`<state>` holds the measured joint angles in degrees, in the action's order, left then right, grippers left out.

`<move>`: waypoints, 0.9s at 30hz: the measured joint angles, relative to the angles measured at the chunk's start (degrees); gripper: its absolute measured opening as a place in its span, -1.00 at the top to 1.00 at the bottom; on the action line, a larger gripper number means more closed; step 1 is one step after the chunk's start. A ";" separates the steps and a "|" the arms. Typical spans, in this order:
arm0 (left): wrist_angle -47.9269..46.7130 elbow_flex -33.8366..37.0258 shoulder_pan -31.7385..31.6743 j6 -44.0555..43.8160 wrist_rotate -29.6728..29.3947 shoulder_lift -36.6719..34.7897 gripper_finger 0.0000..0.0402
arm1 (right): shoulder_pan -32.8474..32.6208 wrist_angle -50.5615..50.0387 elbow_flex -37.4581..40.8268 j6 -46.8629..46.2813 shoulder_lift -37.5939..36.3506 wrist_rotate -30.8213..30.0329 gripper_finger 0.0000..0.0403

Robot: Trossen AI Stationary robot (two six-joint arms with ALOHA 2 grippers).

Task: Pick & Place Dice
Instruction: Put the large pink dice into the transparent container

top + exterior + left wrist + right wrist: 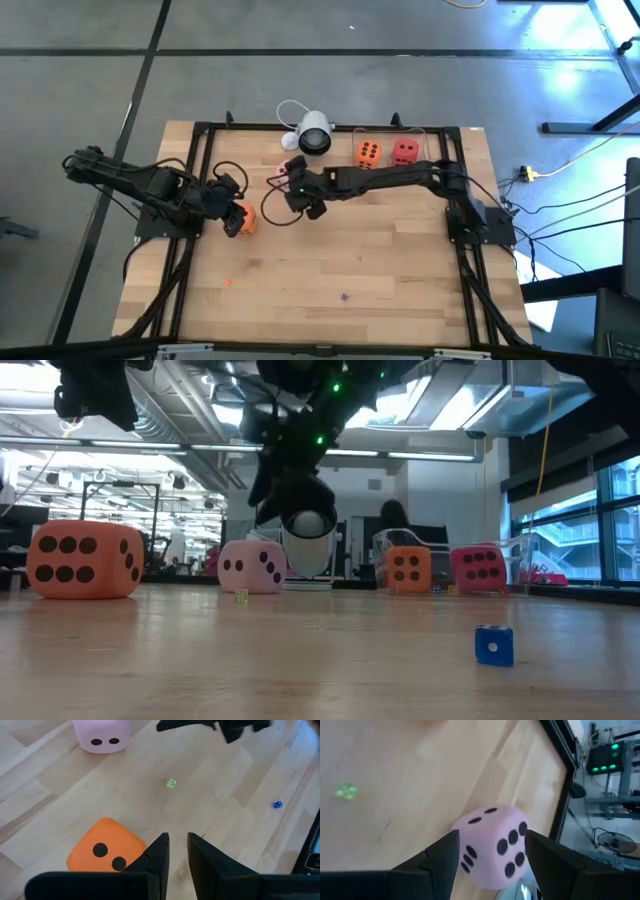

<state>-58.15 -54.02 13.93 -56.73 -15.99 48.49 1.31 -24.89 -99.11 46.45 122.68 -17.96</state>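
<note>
Right gripper (490,851) hangs over the pink die (492,845), fingers spread wide to either side of it and holding nothing; the die sits on the counter (340,270) directly ahead between them, beside the white camera (314,133). Left gripper (175,851) is nearly closed and empty, with an orange die (102,852) just beside it. Judgement: right arm has the lined-up grasp, straight descent.

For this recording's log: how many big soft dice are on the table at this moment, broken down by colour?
Orange dice: 2, one by the left gripper, one at the far edge.
Pink die: 1.
Red die: 1.
Total: 4.
</note>
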 joint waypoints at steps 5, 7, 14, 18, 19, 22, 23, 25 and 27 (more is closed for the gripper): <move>0.00 0.00 0.02 -0.02 0.08 0.02 0.69 | 1.68 1.15 0.00 2.36 2.03 -0.47 -0.11; 0.00 -0.02 0.02 -0.04 0.09 0.02 0.69 | 2.35 1.51 0.01 2.46 2.69 -2.50 -0.11; 0.04 -0.04 0.02 -0.50 0.15 0.02 0.69 | 4.72 1.28 0.02 2.21 3.56 -1.81 -0.11; 0.04 -0.04 0.02 -0.69 0.26 0.02 0.69 | 5.65 0.37 0.02 1.99 3.88 -0.48 -0.05; 0.04 -0.04 0.02 -0.84 0.26 0.02 0.69 | 5.76 -0.02 0.02 1.97 3.88 -0.18 -0.01; 0.07 -0.04 0.02 -1.09 0.26 0.02 0.69 | 5.79 -1.37 0.02 0.60 3.88 1.52 0.15; 0.07 -0.04 0.02 -1.11 0.26 0.02 0.69 | 5.78 -1.54 0.01 0.03 3.84 1.62 0.21; 0.07 -0.04 0.02 -1.16 0.26 0.02 0.69 | 5.78 -1.63 -0.02 -1.08 3.79 1.65 0.35; 0.09 -0.04 0.02 -1.24 0.25 0.02 0.69 | 5.81 -1.50 -0.02 -1.69 3.79 1.82 0.48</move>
<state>-58.06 -54.06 13.96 -57.96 -15.73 48.51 7.11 -26.39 -99.13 44.76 126.48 -16.14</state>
